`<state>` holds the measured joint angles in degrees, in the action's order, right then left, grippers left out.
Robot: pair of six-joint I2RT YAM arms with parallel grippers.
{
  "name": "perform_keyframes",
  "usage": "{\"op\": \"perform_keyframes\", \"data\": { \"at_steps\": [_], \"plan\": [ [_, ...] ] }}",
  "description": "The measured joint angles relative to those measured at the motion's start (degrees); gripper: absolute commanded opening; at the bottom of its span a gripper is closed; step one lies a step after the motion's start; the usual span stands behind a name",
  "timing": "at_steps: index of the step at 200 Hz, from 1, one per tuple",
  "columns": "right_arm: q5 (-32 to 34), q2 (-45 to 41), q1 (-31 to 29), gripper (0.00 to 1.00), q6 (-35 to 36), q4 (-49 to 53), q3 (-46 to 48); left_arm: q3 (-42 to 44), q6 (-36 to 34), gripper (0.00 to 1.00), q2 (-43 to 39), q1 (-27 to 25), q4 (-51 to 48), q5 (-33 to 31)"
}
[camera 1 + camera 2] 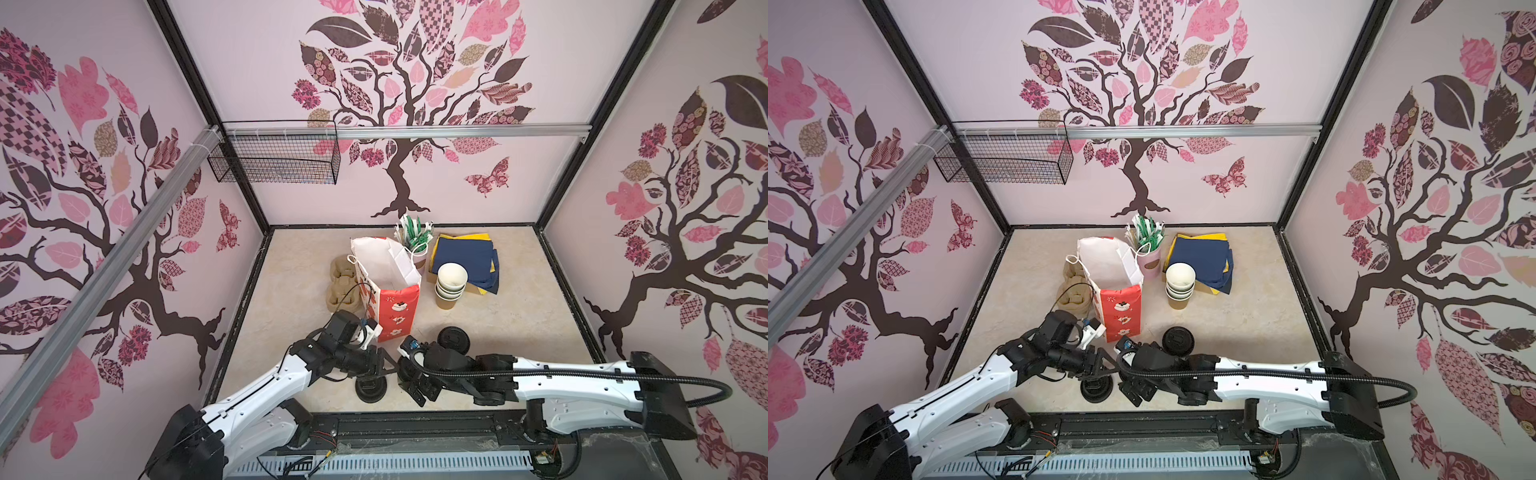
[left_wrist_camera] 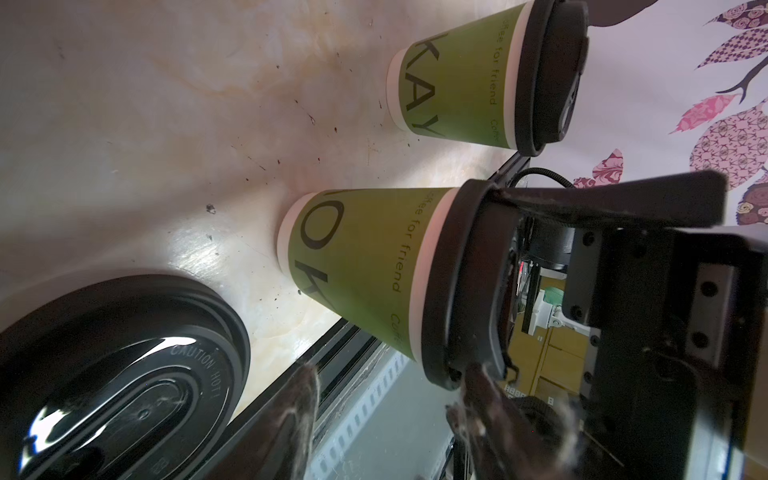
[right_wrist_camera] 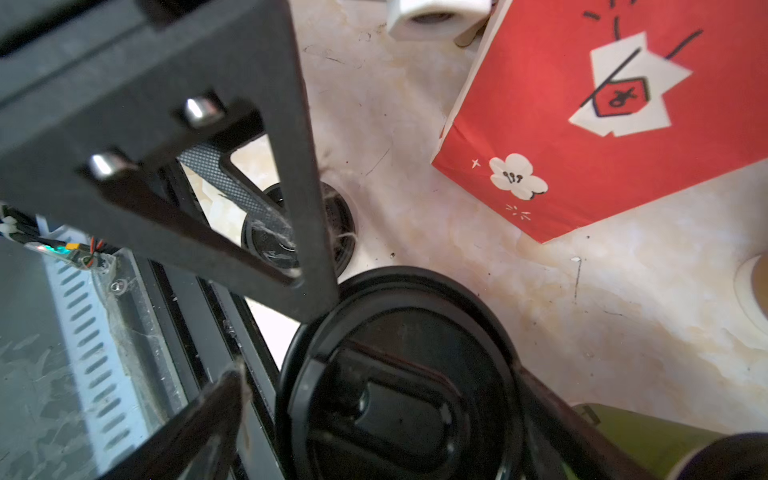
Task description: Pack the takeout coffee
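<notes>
Likely light, crushable: grasp paper cup (image 2: 357, 270) gently round green wall, below black sip lid (image 2: 453, 282). Found right gripper (image 3: 282, 338) spread wide at that lid, left gripper (image 2: 392, 374) half-open, empty.

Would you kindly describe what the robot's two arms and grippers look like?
Both arms have white shells with black joints: the left arm and the right arm. A ribbed black hose runs along the right one. The left gripper and right gripper are black, with triangular open-frame fingers.

Green cups (image 2: 357, 266) w/ blk lids (image 2: 544, 75); red-white bag (image 3: 519, 124).
</notes>
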<state>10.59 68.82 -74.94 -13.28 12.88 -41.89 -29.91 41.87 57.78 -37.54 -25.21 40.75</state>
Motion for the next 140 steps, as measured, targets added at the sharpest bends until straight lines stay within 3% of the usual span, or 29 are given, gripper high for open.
{"op": "perform_keyframes", "data": {
  "at_steps": [140],
  "plan": [
    [-1.9,-0.9,0.2,0.97,-3.3,2.8,-5.5,0.0,-0.5,0.57,2.0,0.0,-0.1,-0.6]
  ]
}}
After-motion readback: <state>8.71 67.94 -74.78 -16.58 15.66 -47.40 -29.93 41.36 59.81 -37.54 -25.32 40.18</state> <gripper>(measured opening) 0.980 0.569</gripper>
